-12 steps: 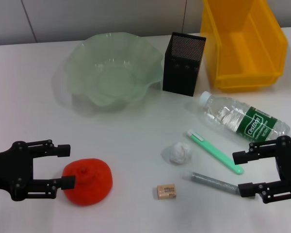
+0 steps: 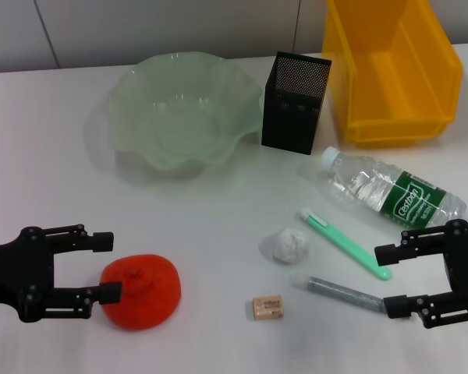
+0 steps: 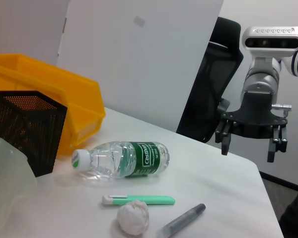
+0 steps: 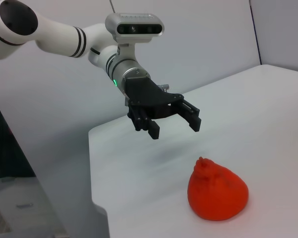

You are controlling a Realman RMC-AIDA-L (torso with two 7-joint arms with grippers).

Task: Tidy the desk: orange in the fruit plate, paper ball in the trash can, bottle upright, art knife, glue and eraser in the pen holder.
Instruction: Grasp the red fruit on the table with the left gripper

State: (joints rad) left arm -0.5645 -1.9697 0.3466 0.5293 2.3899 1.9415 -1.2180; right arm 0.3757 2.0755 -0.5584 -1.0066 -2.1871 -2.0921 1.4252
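Note:
The orange [image 2: 142, 291] lies at the front left of the table and also shows in the right wrist view [image 4: 217, 191]. My left gripper [image 2: 109, 266] hangs open just left of it, holding nothing; the same gripper [image 4: 174, 124] is above the table. At the front right my right gripper [image 2: 384, 279] is open and empty, near the end of the grey glue stick [image 2: 339, 291]. The bottle [image 2: 390, 191] lies on its side. Between them are the green art knife [image 2: 345, 242], the paper ball [image 2: 287, 245] and the eraser [image 2: 267, 306].
The green glass fruit plate [image 2: 140, 86] stands at the back left. Right of it is the black mesh pen holder [image 2: 295, 103], then the yellow bin [image 2: 390, 117] at the back right. The table's side edges run close behind both grippers.

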